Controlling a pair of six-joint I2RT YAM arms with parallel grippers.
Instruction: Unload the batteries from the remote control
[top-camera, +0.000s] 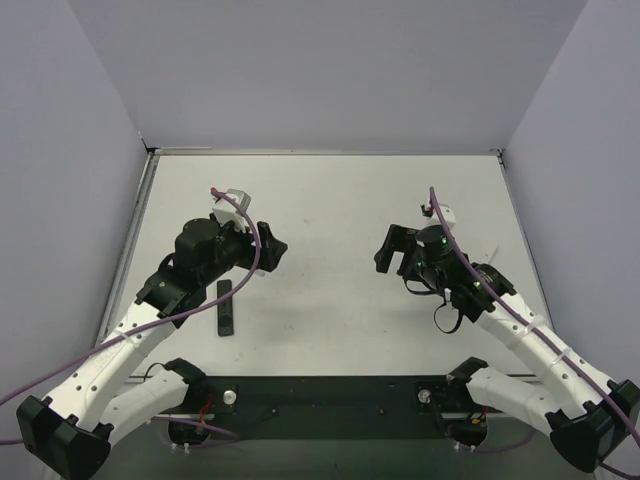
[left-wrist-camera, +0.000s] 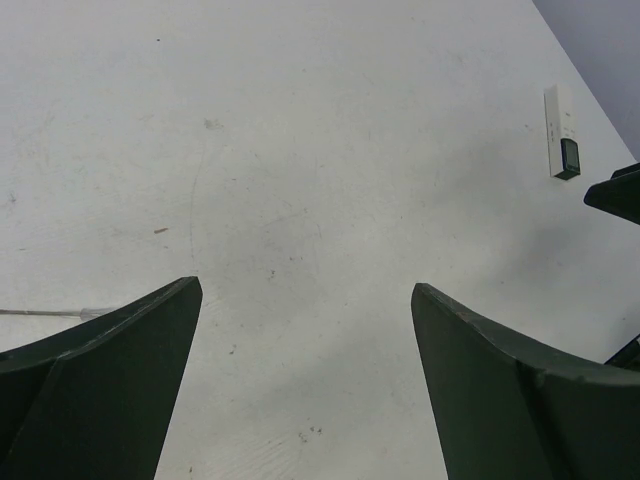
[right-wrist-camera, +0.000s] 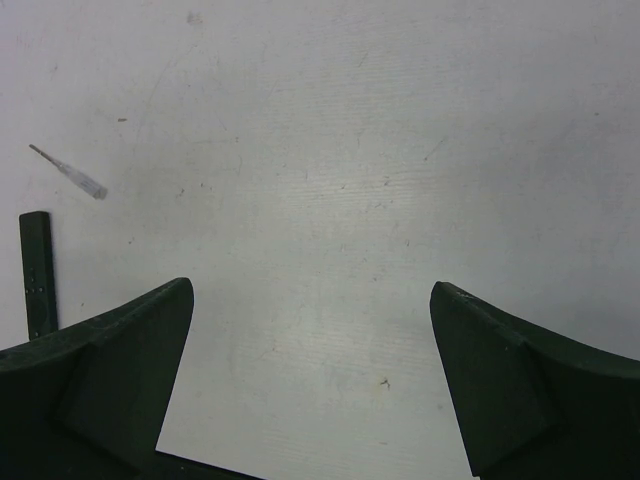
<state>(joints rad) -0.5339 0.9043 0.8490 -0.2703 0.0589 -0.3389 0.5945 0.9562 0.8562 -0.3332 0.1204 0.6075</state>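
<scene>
The remote control (top-camera: 226, 307) is a slim black bar lying flat on the white table at the near left, lengthwise toward the back. One end of the remote control (right-wrist-camera: 38, 275) shows at the left edge of the right wrist view. No batteries show in any view. My left gripper (top-camera: 275, 250) hovers up and to the right of the remote, open, with only bare table between its fingers (left-wrist-camera: 305, 290). My right gripper (top-camera: 386, 250) faces it from the right, also open and empty (right-wrist-camera: 310, 288).
A white stick with a dark end (left-wrist-camera: 562, 145) lies on the table at the far right of the left wrist view. A thin clear rod (right-wrist-camera: 70, 172) lies near the remote's far end. Grey walls close in the table (top-camera: 330, 190) on three sides.
</scene>
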